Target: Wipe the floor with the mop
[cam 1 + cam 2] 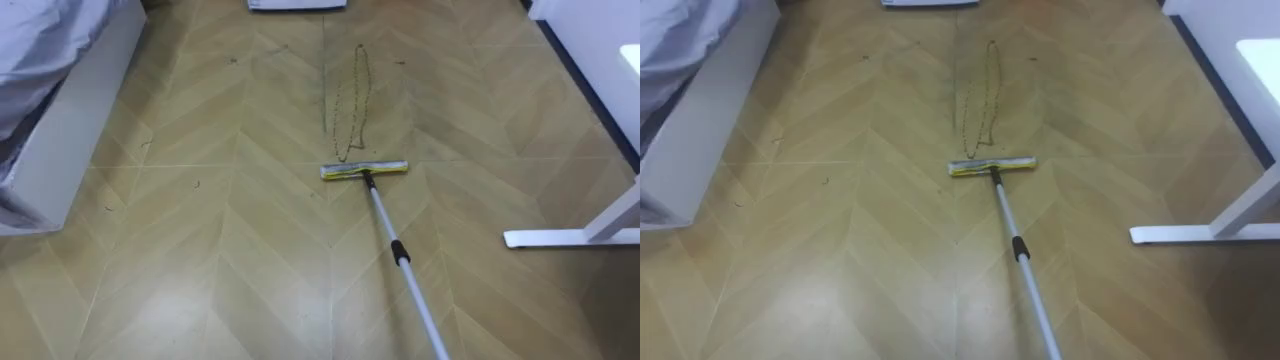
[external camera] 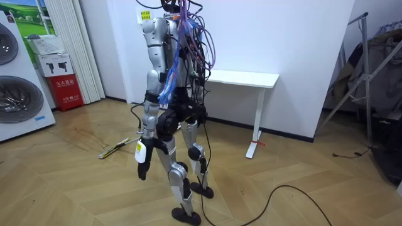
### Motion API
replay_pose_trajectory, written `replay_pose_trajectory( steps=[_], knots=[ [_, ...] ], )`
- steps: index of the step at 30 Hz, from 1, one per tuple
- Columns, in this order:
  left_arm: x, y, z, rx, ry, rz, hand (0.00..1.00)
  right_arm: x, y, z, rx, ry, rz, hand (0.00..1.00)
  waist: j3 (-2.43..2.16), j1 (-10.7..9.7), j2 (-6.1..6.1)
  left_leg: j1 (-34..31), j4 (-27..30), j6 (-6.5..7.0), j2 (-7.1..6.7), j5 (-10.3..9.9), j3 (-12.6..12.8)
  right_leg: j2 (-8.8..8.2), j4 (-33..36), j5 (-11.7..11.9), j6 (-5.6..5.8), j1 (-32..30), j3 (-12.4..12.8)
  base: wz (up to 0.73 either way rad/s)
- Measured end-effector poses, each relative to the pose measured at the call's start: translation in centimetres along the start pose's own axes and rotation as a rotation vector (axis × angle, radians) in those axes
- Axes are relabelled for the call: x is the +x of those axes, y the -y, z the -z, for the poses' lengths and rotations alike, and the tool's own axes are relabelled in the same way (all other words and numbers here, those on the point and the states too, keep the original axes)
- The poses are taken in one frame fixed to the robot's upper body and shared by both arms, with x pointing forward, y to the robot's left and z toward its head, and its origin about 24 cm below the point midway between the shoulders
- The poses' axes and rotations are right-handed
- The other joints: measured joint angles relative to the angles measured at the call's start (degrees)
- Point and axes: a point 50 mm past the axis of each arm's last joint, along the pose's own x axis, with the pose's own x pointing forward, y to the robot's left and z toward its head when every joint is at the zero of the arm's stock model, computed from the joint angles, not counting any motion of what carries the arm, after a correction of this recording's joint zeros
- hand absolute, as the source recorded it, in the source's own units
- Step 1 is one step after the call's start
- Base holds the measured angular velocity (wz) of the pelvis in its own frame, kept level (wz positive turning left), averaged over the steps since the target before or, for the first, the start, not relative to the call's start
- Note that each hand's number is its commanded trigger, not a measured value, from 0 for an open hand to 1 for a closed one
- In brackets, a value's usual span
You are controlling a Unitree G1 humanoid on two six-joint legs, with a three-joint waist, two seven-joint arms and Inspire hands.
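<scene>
The mop head [image 1: 363,170] lies flat on the floor [image 1: 200,280] just short of the dirt trail [image 1: 350,95], its handle [image 1: 405,265] slanting back to the near right, likely set to push through it; the left robot hand [image 2: 143,164] hangs low, grasp impossible to tell.

A home-like room: herringbone wood floor [image 1: 250,260], a bed [image 1: 75,110] at upper left, washing machines [image 2: 17,94] at the room view's left, a white desk [image 2: 245,78] mid-frame.

Tan chevron-patterned wood floor [image 1: 200,260]; yellow-and-grey flat mop head [image 1: 363,169]; silver metal pole [image 1: 425,305], black collar [image 1: 400,253]; dark looping streak [image 1: 352,95].
</scene>
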Motion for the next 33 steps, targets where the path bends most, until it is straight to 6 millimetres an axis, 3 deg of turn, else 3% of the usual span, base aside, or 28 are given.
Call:
replay_pose_trajectory(
  steps=[10, 19, 22, 24, 26, 27, 28, 29, 30, 31, 32, 33],
  knots=[
    [0.0, 0.1, 0.2, 0.000, -0.009, 0.004, 0.00, 0.0, 0.0, -0.4, 0.017, 0.008, -0.003, 1.00, -0.07, -0.6, -0.37, -0.5, 0.1, 0.00, 0.02, 0.0, -0.1, -0.13, 0.0, -0.1, 0.08, -0.4, -0.2, 0.04],
    [0.2, -0.6, -1.3, 0.000, 0.010, -0.006, 0.00, 0.1, -0.1, -1.1, 0.067, 0.001, -0.008, 1.00, -0.09, -0.7, -1.25, -7.3, 4.6, 0.07, -0.34, -0.1, -0.1, -1.12, 5.1, -1.0, -0.20, -6.6, -2.1, 0.08],
    [0.2, -0.5, -0.9, -0.021, -0.005, -0.001, 0.00, 0.1, -0.2, -1.2, 0.082, -0.014, -0.011, 1.00, 0.13, -0.1, -1.43, -11.6, 13.7, -0.15, 0.20, -3.7, -0.2, -1.65, 11.9, -4.5, -0.64, -10.2, -3.3, -0.02],
    [0.2, -0.2, -0.6, -0.046, -0.031, 0.015, 0.00, 0.1, -0.6, -0.4, 0.105, -0.050, -0.016, 1.00, 0.22, 0.8, -0.88, -17.0, 24.5, -0.48, 1.35, -7.2, -0.4, -1.76, 18.4, -8.1, -1.15, -13.0, -3.5, 0.12],
    [0.2, 0.0, -0.4, -0.084, -0.044, 0.029, 0.00, 0.1, -0.5, -0.5, 0.117, -0.048, -0.008, 1.00, 0.12, 1.1, -0.90, -23.0, 34.3, -0.54, 2.13, -7.8, -1.3, -1.80, 23.7, -10.5, -1.77, -16.6, -3.7, 0.00],
    [0.2, 0.4, -0.2, -0.102, -0.054, 0.042, 0.00, 0.1, -0.1, -0.8, 0.121, -0.043, 0.004, 1.00, 0.02, 1.1, -0.24, -26.7, 40.4, -0.55, 2.85, -7.7, -2.2, -1.39, 26.7, -11.7, -2.22, -18.4, -4.1, 0.00],
    [0.2, 0.5, 0.0, -0.115, -0.060, 0.048, 0.00, 0.1, 0.0, -1.0, 0.120, -0.039, 0.009, 1.00, 0.04, 1.1, 0.29, -28.5, 43.1, -0.53, 3.31, -7.4, -2.4, -1.13, 28.0, -12.4, -2.48, -19.1, -4.4, 0.12],
    [0.2, 0.5, 0.3, -0.136, -0.072, 0.051, 0.00, 0.1, 0.1, -1.1, 0.120, -0.043, 0.015, 1.00, 0.08, 1.0, 0.71, -32.2, 49.0, -0.50, 4.00, -5.6, -2.8, -1.02, 30.4, -13.7, -2.83, -20.0, -5.0, 0.21],
    [0.2, 0.4, 0.5, -0.152, -0.077, 0.050, 0.00, 0.1, 0.2, -1.3, 0.122, -0.042, 0.016, 1.00, 0.37, 1.1, 0.21, -36.1, 55.0, -0.35, 3.91, -1.4, -3.4, -1.20, 32.7, -14.8, -2.99, -20.5, -4.9, 0.19],
    [0.2, 0.2, 0.3, -0.152, -0.071, 0.047, 0.00, 0.1, 0.3, -1.5, 0.122, -0.043, 0.020, 1.00, 0.35, 1.2, 0.26, -37.9, 57.7, -0.48, 3.92, 1.3, -3.5, -1.34, 33.6, -15.3, -3.13, -20.8, -4.8, 0.07],
    [0.2, 0.3, 0.6, -0.152, -0.080, 0.052, 0.00, 0.0, 0.8, -2.1, 0.120, -0.038, 0.034, 1.00, 0.41, 1.5, 0.27, -41.6, 62.4, -0.71, 3.89, 6.4, -3.4, -1.71, 35.4, -16.6, -3.55, -21.4, -4.6, -0.04],
    [0.2, 0.3, 0.5, -0.140, -0.077, 0.054, 0.00, 0.0, 1.2, -2.4, 0.124, -0.032, 0.043, 1.00, 0.45, 2.0, 0.31, -43.2, 64.3, -0.76, 3.86, 7.3, -3.0, -2.04, 36.4, -17.3, -3.98, -21.8, -4.6, -0.12]
  ],
)
